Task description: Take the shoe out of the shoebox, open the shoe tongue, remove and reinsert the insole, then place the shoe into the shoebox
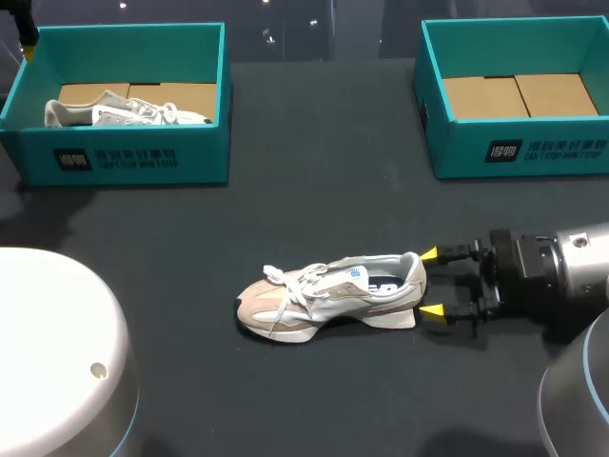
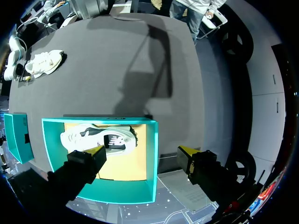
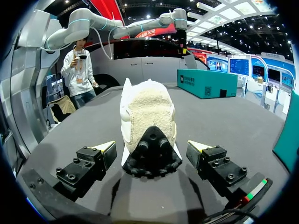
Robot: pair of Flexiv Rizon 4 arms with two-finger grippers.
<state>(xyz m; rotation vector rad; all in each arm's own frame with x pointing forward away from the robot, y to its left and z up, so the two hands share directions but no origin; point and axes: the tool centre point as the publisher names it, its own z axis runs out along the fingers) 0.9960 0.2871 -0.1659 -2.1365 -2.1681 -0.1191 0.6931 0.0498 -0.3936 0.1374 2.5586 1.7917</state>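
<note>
A beige and white sneaker (image 1: pixel 328 295) lies on its sole in the middle of the dark table, toe toward my left. My right gripper (image 1: pixel 430 283) is at its heel, open, one yellow tip on each side and just behind it. In the right wrist view the heel (image 3: pixel 147 121) stands between the spread fingers (image 3: pixel 108 147) with a gap on both sides. My left gripper (image 2: pixel 142 151) hangs open above the left teal shoebox (image 2: pixel 150 140), holding nothing. Inside that box lies a second, white sneaker (image 2: pixel 100 137).
The left shoebox (image 1: pixel 124 157) with its sneaker (image 1: pixel 124 112) stands at the back left. An open teal shoebox (image 1: pixel 514 143) with a bare cardboard floor stands at the back right. White arm bases fill the front left (image 1: pixel 57 362) and front right (image 1: pixel 576 400) corners.
</note>
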